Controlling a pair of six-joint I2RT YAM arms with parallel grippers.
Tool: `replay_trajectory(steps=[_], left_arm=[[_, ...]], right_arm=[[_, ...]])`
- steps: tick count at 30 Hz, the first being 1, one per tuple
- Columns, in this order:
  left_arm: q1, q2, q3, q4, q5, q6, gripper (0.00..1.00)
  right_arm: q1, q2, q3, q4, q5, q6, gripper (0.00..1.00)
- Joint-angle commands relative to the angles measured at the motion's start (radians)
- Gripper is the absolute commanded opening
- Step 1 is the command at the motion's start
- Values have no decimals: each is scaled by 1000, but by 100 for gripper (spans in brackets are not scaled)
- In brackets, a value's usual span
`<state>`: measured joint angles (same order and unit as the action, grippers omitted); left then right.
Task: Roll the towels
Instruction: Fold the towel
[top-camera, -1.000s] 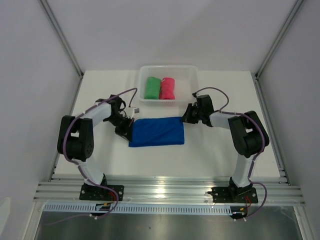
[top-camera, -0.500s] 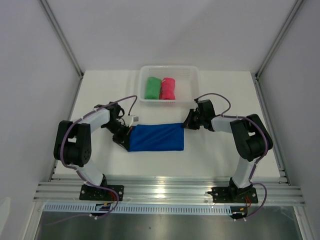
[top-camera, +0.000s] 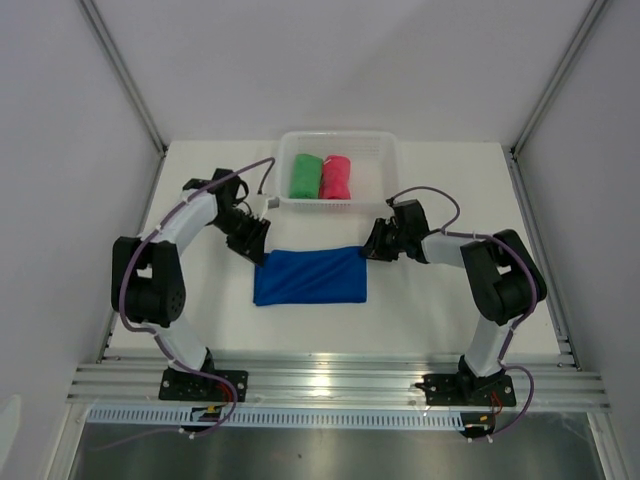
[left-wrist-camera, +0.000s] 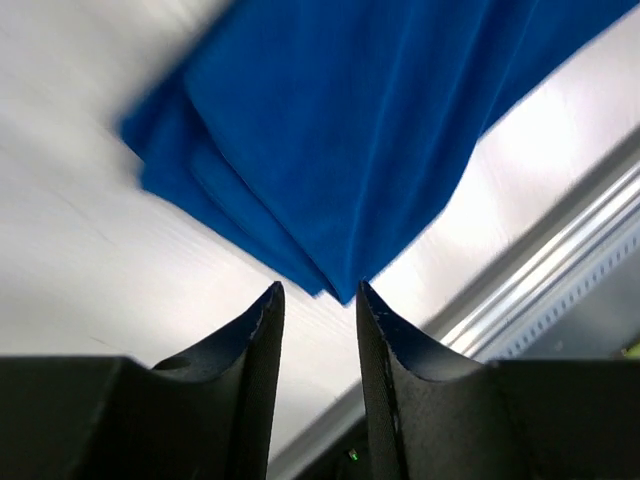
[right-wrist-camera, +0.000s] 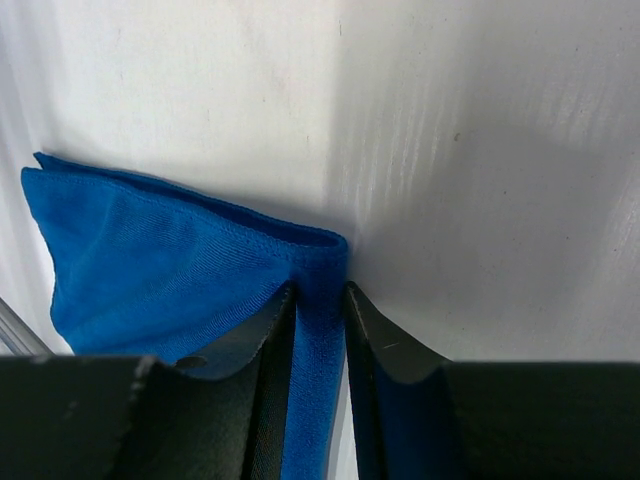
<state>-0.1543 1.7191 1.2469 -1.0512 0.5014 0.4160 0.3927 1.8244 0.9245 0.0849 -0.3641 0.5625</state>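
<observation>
Left arm (top-camera: 190, 225) is bent out to the left with its elbow high, forearm reaching in toward the middle. The left gripper (top-camera: 259, 243) sits just off the far-left corner of the royal blue microfibre towel (top-camera: 310, 277). From the wrist cam its fingers (left-wrist-camera: 258, 340) are parted a bit with nothing clamped. The towel's corner only pokes up at the tips, and that view is smeared.

Right arm (top-camera: 470, 250) is folded low and reaches left. The right gripper (top-camera: 371, 246) is on the towel's far-right corner, jaws a sliver apart with the hem sitting in the gap. I honestly can't tell if it's pinching or just straddling it.

The blue towel lies flat and folded on the white table (top-camera: 450, 190), near side of the white slotted plastic basket (top-camera: 340, 135). The green rolled towel (top-camera: 303, 175) and pink-red rolled towel (top-camera: 336, 177) sit side by side in there, green on the left.

Versus half a second ago, the left gripper has swung from the towel's left edge up toward the basket and let go. The right one has barely moved. A second back the towel lay a touch farther away.
</observation>
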Motion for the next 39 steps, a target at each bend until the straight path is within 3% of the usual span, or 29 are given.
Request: replay_trajectory(steps=[1, 6, 14, 22, 31, 35, 39], left_arm=[[2, 37, 136, 42, 8, -65, 37], [-25, 190, 198, 94, -23, -134, 33], [-62, 250, 213, 132, -101, -163, 33], [-64, 327, 301, 44, -133, -180, 34], [-65, 369, 339, -44, -130, -160, 30], [-70, 349, 283, -52, -141, -152, 36], [-70, 339, 276, -36, -139, -164, 34]], right_arm=[[2, -36, 22, -50, 25, -38, 30], [3, -37, 22, -62, 31, -44, 29], [5, -37, 8, -65, 37, -42, 29], [3, -46, 8, -82, 37, -46, 29], [26, -83, -44, -80, 56, -12, 30], [49, -115, -79, -80, 91, 17, 32], [72, -97, -115, -65, 93, 43, 34]])
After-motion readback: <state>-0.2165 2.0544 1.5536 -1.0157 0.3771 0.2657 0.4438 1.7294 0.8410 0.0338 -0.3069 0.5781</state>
